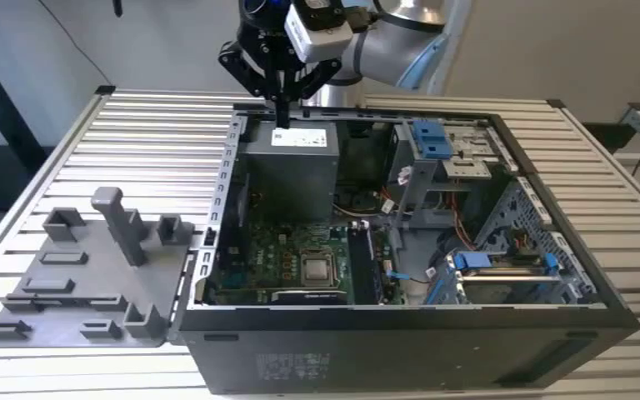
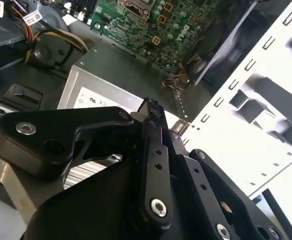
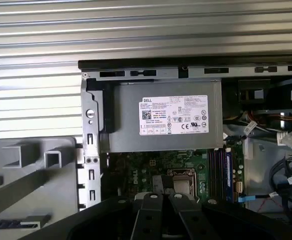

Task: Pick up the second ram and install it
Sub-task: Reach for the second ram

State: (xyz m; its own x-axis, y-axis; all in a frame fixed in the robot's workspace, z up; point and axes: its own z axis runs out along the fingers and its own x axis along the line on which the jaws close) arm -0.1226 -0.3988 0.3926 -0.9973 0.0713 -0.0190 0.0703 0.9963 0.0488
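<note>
Table: ribbed silver slats. Fixture plate: plain grey. Computer case: black. Motherboard: green, with a silver CPU socket. Power supply: grey, white label. Drive latches: blue. Claw: matte black. Arm: silver, pale blue cap.

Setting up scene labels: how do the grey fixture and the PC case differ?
The fixture is light grey; the case is black. The fixture is a low flat plate with short upright posts; the case is a tall box, open on top. The fixture's holders look bare; the case is packed with a board, power supply and cables. Both sit on the slatted table, side by side.
</note>
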